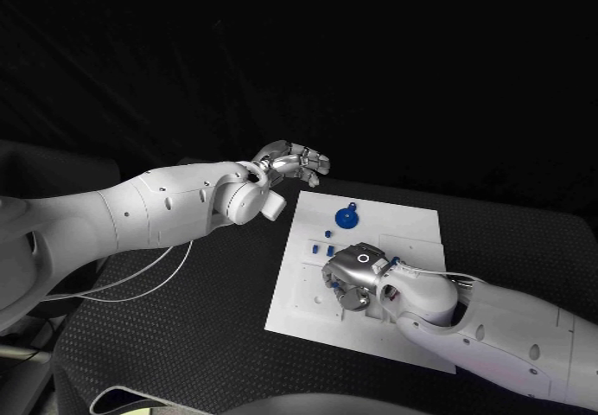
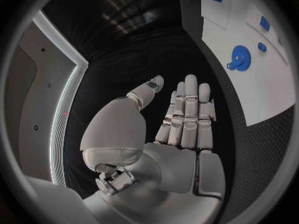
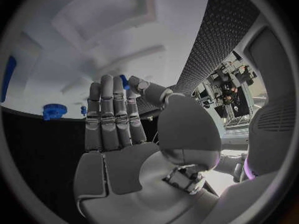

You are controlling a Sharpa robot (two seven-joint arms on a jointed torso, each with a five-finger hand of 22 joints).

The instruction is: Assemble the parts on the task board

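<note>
The white board (image 1: 411, 226) lies mid-table, a blue gear (image 1: 346, 216) at its far end. The right hand (image 1: 355, 275) pinches a small blue part (image 3: 124, 81) over it. The left hand (image 1: 293, 162), empty with fingers partly curled, hovers off its far left corner.

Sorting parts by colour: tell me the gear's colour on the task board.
Blue gear; left wrist view.
</note>
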